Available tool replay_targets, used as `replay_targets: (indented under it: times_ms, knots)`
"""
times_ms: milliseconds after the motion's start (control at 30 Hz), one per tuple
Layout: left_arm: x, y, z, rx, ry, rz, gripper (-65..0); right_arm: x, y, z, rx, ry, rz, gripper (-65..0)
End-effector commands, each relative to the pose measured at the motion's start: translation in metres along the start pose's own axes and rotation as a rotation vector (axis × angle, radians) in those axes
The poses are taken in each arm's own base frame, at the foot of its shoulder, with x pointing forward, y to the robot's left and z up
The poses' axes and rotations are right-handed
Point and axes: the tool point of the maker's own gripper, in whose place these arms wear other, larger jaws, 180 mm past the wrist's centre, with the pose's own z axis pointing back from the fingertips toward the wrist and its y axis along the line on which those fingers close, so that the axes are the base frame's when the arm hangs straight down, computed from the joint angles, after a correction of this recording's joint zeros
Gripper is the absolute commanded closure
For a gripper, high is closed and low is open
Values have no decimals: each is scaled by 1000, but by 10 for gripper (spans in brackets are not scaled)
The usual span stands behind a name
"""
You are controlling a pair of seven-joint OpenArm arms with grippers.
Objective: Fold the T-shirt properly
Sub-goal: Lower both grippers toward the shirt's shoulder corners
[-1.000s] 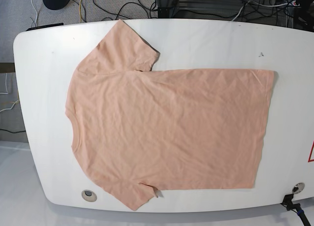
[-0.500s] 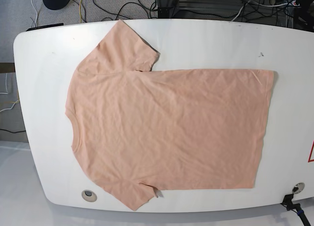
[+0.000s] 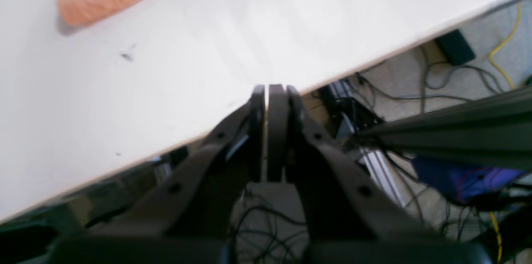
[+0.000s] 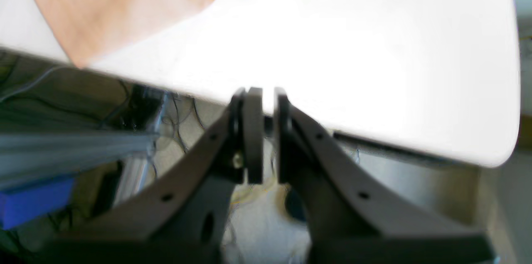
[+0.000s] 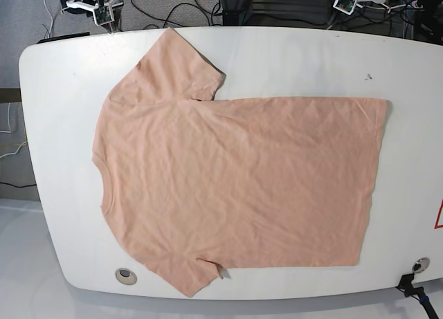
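On the white oval table (image 5: 291, 56), the peach short-sleeved cotton T-shirt (image 5: 235, 187) lies flat, long axis running left to right. Beyond the far edge, the left gripper (image 3: 272, 93) is pressed together, the right gripper (image 4: 266, 97) nearly so, nearer the sleeve (image 4: 124, 6).

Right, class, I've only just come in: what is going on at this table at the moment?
A two-armed robot is set to fold a peach T-shirt, but no folding has begun. The shirt lies spread flat on the white table, neck toward the base view's left, hem toward its right, both sleeves out. Neither arm touches it. The left pincer and the right pincer both hang off the table's far edge, shut or nearly so, and hold nothing. Only small parts of the arms show at the top of the base view.
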Motion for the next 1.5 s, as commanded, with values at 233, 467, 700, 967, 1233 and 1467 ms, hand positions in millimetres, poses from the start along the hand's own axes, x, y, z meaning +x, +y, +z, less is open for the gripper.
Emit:
replay_targets:
  times_ms: [233,467,700,967,1233,1467]
  knots:
    - [26,36,-16,80,-78,-55,-9,46,-9,-11,-47,-110,-21,-48]
    - [42,44,-18,63,-133,-116,-230,66,-14,-29,-73,-175,-48,-294]
    - [58,44,-25,0,-167,-147,-305,79,-23,-52,-96,-169,-80,-305]
    - [69,52,-34,-17,-168,-135,-295,88,-25,-65,-93,-164,-86,-315]
    - [93,76,-51,39,-197,-245,-279,87,-22,-74,-82,-130,-103,-315]
    - [96,90,-60,86,-190,-307,-272,92,5,-82,-4,-109,-106,-315]
